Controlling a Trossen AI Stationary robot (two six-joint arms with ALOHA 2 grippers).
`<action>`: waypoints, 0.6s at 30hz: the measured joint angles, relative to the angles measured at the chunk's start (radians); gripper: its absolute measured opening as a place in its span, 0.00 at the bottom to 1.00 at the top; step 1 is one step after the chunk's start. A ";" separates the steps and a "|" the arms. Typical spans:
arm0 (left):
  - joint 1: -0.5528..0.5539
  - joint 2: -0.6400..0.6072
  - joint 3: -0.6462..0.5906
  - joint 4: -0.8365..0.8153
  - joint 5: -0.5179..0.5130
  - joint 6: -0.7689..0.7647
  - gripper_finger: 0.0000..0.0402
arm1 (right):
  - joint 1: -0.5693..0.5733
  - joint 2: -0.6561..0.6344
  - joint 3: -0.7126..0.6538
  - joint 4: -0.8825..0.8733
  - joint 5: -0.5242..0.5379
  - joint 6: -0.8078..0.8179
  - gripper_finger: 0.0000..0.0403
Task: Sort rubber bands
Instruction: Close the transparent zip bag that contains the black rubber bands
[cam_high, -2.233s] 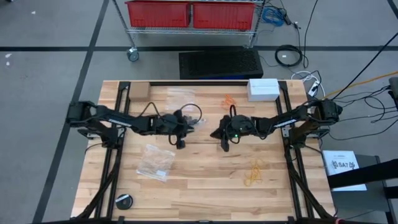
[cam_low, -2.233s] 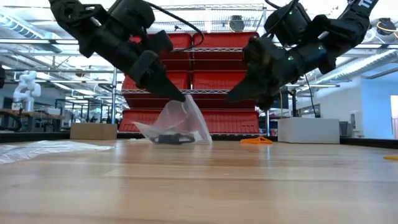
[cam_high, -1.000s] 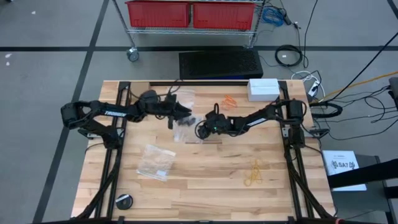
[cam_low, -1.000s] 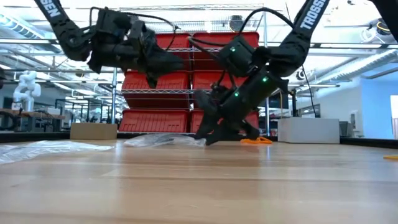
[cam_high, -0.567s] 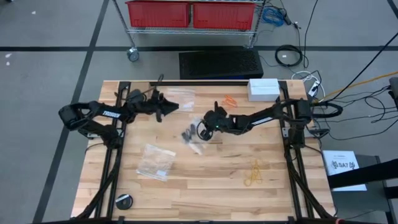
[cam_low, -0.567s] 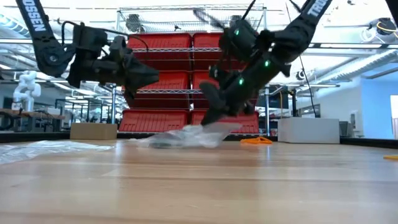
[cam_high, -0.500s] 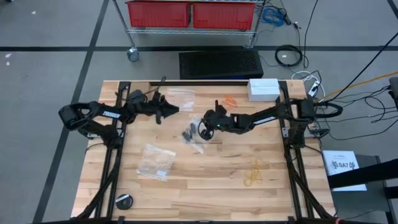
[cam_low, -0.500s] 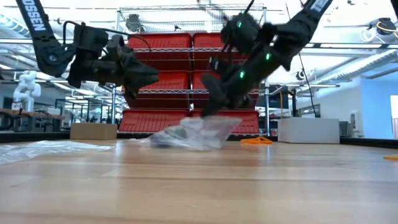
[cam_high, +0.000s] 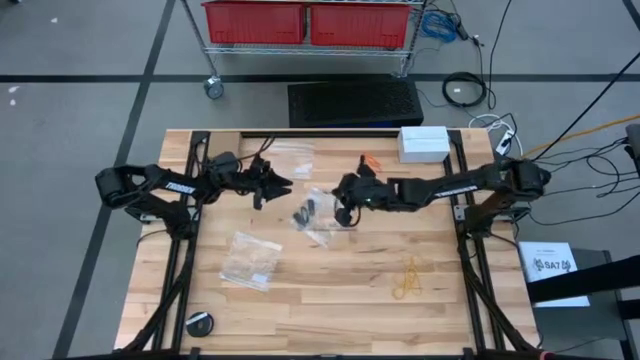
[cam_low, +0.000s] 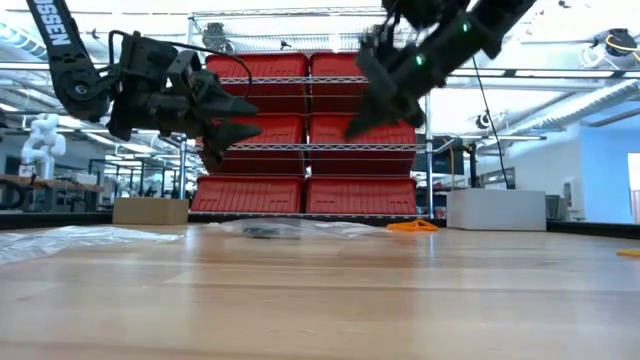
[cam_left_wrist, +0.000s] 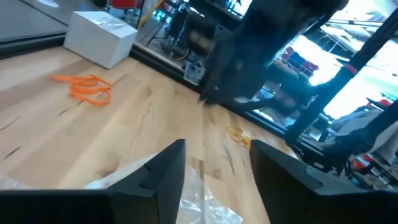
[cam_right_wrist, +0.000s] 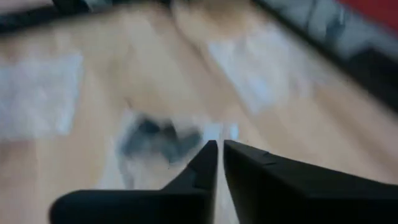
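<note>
A clear plastic bag of small black rubber bands is seen lying flat at mid wooden worktop. Just beside it, the right gripper is raised, fingers nearly closed and empty. The left gripper is held near, fingers about half open, empty. Orange rubber bands lie farther back.

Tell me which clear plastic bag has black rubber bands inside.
The clear bag at the table's middle, between both arms. Dark bands show through it; the bag nearer the front-left looks empty.
</note>
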 joint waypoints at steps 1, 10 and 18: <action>0.000 0.000 0.000 0.000 0.000 0.001 0.47 | -0.006 0.017 -0.001 -0.009 -0.027 0.021 0.11; 0.000 0.000 0.000 -0.007 -0.004 0.001 0.48 | -0.047 0.229 -0.001 0.164 -0.100 0.038 0.47; 0.000 0.000 0.000 -0.020 -0.004 0.010 0.48 | -0.124 0.346 0.000 0.264 -0.107 0.032 0.55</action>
